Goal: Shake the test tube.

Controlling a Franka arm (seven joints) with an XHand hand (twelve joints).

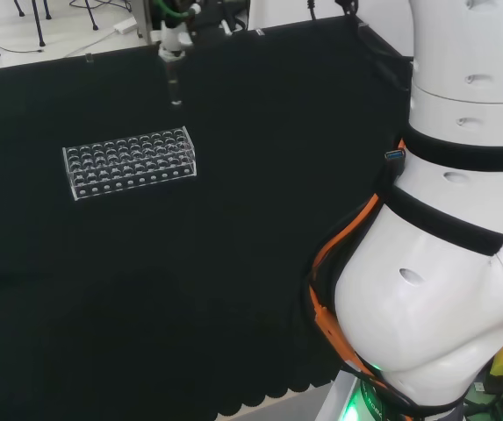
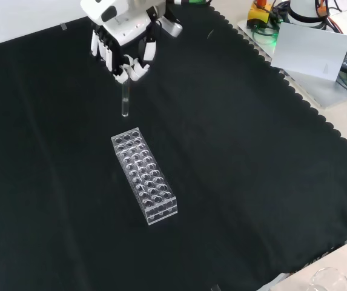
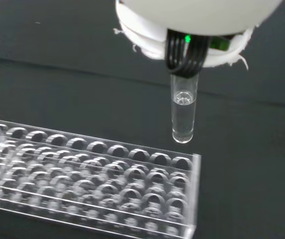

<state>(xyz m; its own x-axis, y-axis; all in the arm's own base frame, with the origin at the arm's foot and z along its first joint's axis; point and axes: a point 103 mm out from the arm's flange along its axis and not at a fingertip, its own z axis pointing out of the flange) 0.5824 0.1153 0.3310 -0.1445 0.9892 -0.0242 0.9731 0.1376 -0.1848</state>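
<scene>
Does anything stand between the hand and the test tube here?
No. The hand already pinches the tube at its top and holds it upright, clear above the cloth beyond one end of the rack. Nothing visible crowds it.

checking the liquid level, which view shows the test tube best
The wrist view: the test tube hangs close and large from the hand, clear liquid visible inside. The front view shows a thin upright tube beyond the rack; in the head view it is tiny.

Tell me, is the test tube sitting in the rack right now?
No, the hand holds the test tube above the cloth, beyond the rack.
</scene>
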